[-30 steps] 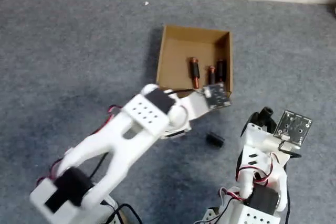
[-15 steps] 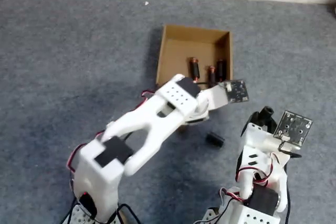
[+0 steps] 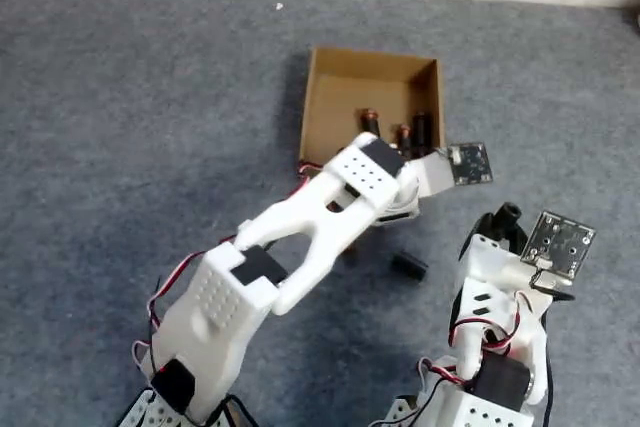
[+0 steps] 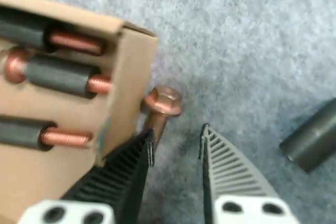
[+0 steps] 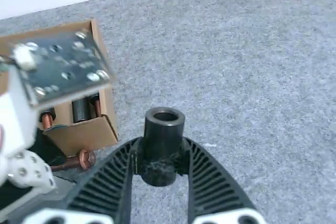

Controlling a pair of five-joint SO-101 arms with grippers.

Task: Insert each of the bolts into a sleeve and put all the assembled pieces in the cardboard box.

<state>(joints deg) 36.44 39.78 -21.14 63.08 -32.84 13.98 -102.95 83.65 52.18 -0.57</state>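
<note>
High view: found the left arm (image 3: 300, 237) lying across the desk (image 3: 120, 97) as far as the corner of the cardboard box (image 3: 312, 107) nearest the right arm (image 3: 500, 287). Counted three assembled pieces (image 3: 403, 137) inside the box. Noted one loose sleeve (image 3: 408, 266) on the desk near that corner, between the two arms. Placed the right arm well apart from the box.

Left wrist view: saw the left tool (image 4: 177, 140) partly open, jaws a modest gap apart, nothing in them. Found the bolt (image 4: 160, 111) flat on the desk just ahead of the tool, close against the outside of the box wall at the corner. Read its long axis as roughly in line with the tool's reach, head at the far end, shank end meeting the tip of the box-side finger (image 4: 139, 156) rather than sitting in the gap. Judged the grasp to turn on a small sideways shift toward the box, with little room there for that finger.

Right wrist view: saw the right tool (image 5: 160, 163) clamped on the held sleeve (image 5: 164, 140), upright, bore facing up. Spotted the bolt farther off beside the box corner. Judged the left tool far nearer to it.
</note>
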